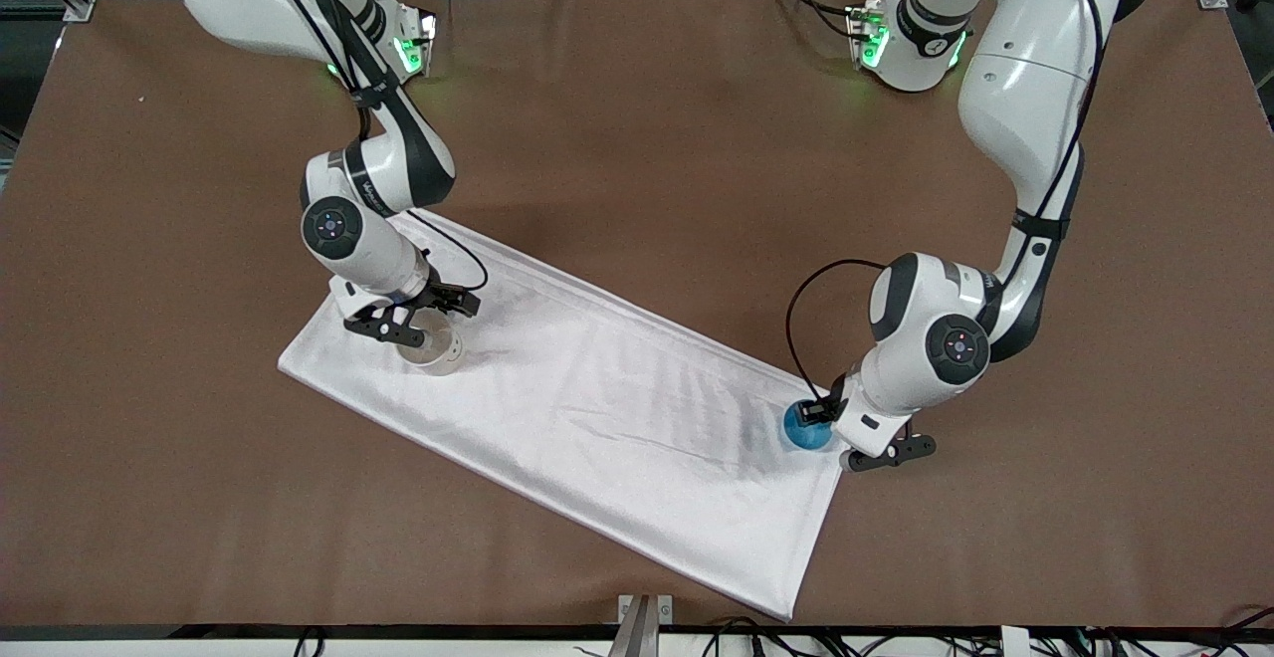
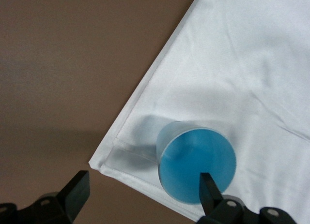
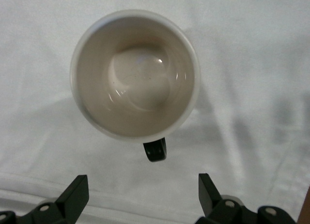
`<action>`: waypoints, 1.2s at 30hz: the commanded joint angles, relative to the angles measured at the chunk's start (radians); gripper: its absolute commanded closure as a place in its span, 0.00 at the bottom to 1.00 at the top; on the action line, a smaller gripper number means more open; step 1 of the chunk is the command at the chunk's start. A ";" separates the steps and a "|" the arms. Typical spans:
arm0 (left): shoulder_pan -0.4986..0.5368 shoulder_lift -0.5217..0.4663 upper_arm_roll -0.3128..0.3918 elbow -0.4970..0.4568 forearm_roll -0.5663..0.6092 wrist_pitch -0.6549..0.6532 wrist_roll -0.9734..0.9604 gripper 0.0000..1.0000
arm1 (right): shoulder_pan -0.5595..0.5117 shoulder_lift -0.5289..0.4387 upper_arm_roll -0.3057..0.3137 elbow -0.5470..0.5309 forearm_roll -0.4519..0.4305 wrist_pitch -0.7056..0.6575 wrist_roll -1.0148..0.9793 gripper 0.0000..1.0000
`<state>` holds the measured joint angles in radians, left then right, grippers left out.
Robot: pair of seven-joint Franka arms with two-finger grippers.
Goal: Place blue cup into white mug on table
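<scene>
Blue cup [image 2: 196, 166] upright on white cloth [image 1: 597, 418], likely light, stiff, slick; left hand [image 2: 140, 195] straddles its rim, fingers apart. Right hand [image 3: 140, 195] open above white mug [image 3: 134, 74]

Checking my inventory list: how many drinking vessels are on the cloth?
2. The white mug stands on the white cloth toward the right arm's end, under the right hand. The blue cup stands near the cloth's corner toward the left arm's end.
</scene>
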<state>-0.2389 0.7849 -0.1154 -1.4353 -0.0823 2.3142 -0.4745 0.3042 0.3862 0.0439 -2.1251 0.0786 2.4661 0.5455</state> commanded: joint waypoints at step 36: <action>0.136 -0.171 0.005 0.007 0.116 -0.242 0.100 1.00 | -0.004 -0.043 0.004 0.181 0.007 -0.289 0.024 1.00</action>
<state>-0.1117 0.6294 -0.0993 -1.4005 0.0148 2.0947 -0.4262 0.3031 0.4032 0.0414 -1.9934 0.0786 2.3051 0.5496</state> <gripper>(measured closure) 0.960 0.907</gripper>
